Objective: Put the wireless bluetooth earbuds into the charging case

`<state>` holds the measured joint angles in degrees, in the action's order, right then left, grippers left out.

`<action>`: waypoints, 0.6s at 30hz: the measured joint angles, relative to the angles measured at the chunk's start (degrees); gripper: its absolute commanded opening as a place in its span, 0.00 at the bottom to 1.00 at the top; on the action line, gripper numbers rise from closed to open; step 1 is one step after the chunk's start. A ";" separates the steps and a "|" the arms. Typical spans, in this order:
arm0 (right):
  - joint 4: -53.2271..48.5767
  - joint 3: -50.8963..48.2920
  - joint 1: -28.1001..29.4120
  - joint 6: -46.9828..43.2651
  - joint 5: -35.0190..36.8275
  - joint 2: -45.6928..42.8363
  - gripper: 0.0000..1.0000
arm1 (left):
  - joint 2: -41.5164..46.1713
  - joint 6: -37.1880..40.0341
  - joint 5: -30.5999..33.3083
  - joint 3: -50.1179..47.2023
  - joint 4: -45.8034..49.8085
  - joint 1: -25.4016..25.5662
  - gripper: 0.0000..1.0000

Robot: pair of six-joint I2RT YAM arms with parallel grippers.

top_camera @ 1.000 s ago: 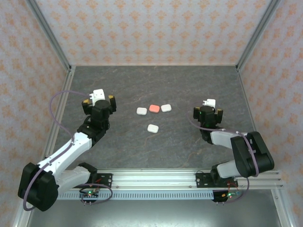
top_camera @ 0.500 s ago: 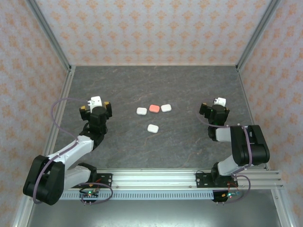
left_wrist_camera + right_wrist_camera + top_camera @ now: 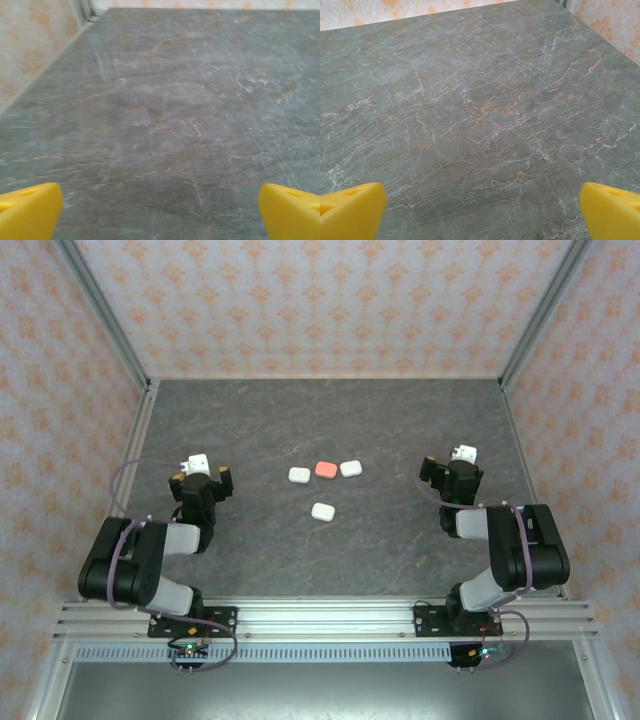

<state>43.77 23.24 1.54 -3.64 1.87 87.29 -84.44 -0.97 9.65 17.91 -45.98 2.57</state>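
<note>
Four shut charging cases lie mid-table in the top view: a white case [image 3: 299,475], a salmon-pink case [image 3: 326,468] and a white case [image 3: 350,468] in a row, and another white case [image 3: 322,511] nearer the arms. No earbuds are in sight. My left gripper [image 3: 200,474] sits low at the left, well clear of the cases, and is open. Its yellow fingers [image 3: 29,212] frame bare stone around the left gripper [image 3: 160,205]. My right gripper [image 3: 452,470] is at the right, open, its yellow fingertips [image 3: 610,212] wide apart with nothing between them at the right gripper [image 3: 480,205].
The grey marbled table [image 3: 330,420] is walled by patterned panels and metal posts on three sides. Both arms are folded back close to their bases, near the aluminium rail [image 3: 320,618] at the front edge.
The left arm has folded back toward its base, drawing its gripper nearer and to the left. The right arm folded back too, its gripper shifting a little right. The cases have not moved.
</note>
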 measured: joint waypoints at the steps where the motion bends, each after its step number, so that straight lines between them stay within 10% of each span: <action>1: 0.00 0.02 0.00 0.00 0.00 0.00 0.99 | -0.96 0.02 -1.05 1.27 1.01 0.00 1.00; 18: 0.00 0.02 0.02 0.00 0.00 0.00 0.99 | -1.66 1.05 -6.32 5.95 2.97 -0.11 1.00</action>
<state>43.77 23.27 1.56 -3.64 1.87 87.29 -86.11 0.08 3.33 23.86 -43.00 2.46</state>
